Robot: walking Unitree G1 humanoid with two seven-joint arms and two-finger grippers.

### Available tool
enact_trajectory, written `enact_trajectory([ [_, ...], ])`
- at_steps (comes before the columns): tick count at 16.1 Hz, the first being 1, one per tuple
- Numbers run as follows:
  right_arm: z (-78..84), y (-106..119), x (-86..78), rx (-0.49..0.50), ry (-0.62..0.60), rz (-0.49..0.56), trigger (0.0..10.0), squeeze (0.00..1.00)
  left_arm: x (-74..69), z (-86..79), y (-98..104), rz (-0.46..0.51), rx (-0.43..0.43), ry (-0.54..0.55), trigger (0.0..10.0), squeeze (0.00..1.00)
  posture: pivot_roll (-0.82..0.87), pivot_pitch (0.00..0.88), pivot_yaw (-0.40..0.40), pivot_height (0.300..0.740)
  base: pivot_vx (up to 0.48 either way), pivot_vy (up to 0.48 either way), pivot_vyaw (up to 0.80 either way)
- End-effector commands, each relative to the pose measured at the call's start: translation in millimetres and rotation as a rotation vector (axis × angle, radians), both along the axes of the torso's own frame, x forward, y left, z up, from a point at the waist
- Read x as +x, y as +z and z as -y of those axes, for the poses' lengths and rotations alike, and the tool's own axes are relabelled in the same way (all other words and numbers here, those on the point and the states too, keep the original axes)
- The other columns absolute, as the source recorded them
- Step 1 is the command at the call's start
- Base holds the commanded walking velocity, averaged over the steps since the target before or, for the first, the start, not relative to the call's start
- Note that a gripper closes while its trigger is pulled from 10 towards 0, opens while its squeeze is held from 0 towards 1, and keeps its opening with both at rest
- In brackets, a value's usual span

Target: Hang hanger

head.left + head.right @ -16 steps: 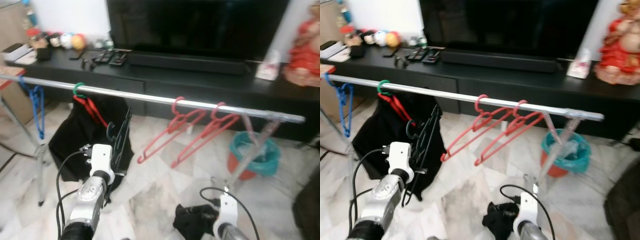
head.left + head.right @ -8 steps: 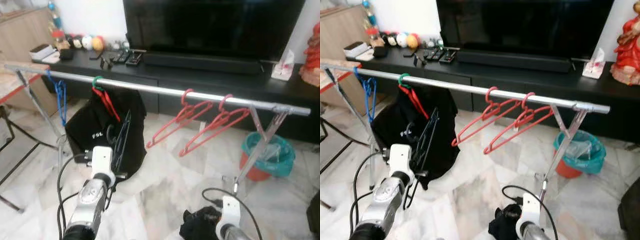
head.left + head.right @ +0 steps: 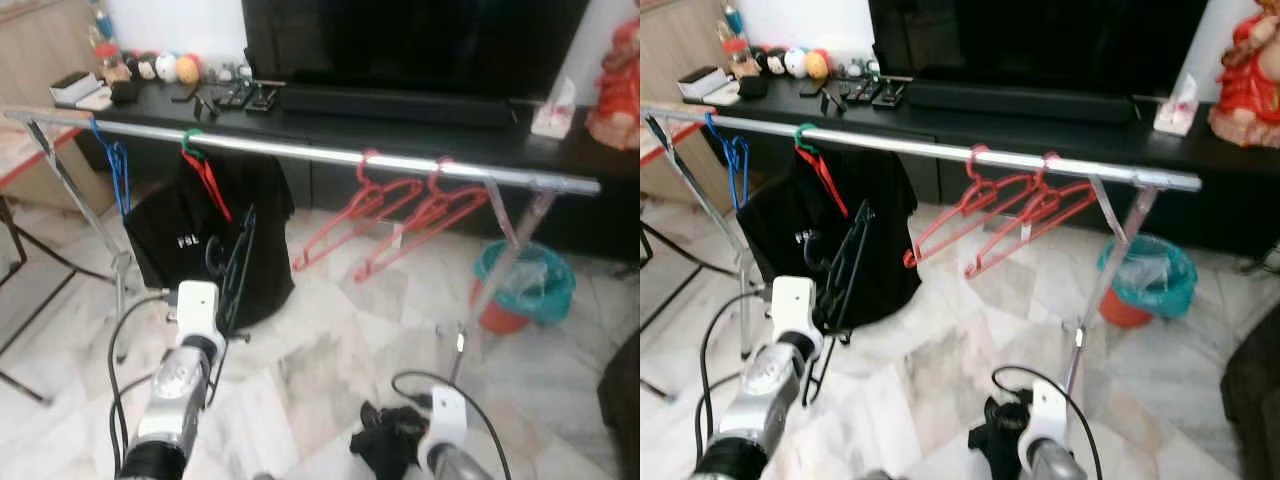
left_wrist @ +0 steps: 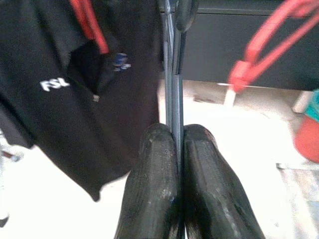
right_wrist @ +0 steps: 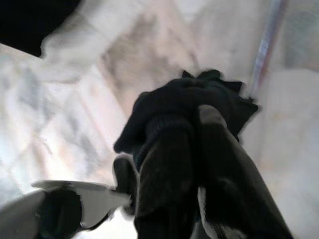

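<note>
Left tool point(image 4: 178, 144): both fingers pressed together on the lower bar of the black hanger point(image 3: 233, 265); no gap shows between finger and wire.
Black hanger: held upright below the silver rail point(image 3: 300, 150), its hook uppermost, in front of the black shirt point(image 3: 190, 240) that hangs from a red hanger with a green hook point(image 3: 190, 143).
Right tool point(image 5: 197, 149): well above the floor, fingers clamped on a bunched black cloth point(image 3: 385, 445).
Rail contents: blue hanger point(image 3: 118, 172) toward the robot's left; two red hangers point(image 3: 400, 205) toward the right, with bare rail between shirt and red pair.
Step in hand (judgement): carry the hook up to the rail.
Method: raise the left tool until the hook clears the rail, aim for the bare stretch, then lower so the hook seats over the tube. Keep the grip firm; the thin wire could pivot between the fingers. Avoid snagging the shirt.
Change from half a second earlier: the whole scene has shifted, so the camera moved; the black hanger is in the same grip, the cloth likewise.
</note>
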State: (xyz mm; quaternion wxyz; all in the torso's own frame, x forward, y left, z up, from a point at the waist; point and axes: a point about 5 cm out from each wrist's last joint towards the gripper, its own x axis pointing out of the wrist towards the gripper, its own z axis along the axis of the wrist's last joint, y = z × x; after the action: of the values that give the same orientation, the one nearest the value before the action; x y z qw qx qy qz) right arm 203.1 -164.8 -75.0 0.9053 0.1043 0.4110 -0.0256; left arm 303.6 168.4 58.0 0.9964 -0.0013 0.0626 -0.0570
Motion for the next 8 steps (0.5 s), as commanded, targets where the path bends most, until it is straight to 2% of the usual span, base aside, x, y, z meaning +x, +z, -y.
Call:
enact_trajectory([
  [1,-5.3,0,1.7,0.003,0.011,0.001,10.0,0.00,2.6,-2.8,5,0.007,0.004,0.004,10.0,0.00,-0.08,0.000,0.018,0.719,-0.292,0.000,0.00],
  [5,-0.1,1,1.4,0.003,0.006,0.002,10.0,0.00,2.7,-2.9,5,0.006,0.005,0.006,10.0,0.00,-0.08,0.000,0.018,0.719,-0.279,0.000,0.00],
  [8,5.7,1,0.8,0.003,0.001,0.003,10.0,0.00,3.0,-3.1,4,0.001,0.009,0.009,10.0,0.00,-0.08,0.000,0.018,0.719,0.000,0.000,0.00],
])
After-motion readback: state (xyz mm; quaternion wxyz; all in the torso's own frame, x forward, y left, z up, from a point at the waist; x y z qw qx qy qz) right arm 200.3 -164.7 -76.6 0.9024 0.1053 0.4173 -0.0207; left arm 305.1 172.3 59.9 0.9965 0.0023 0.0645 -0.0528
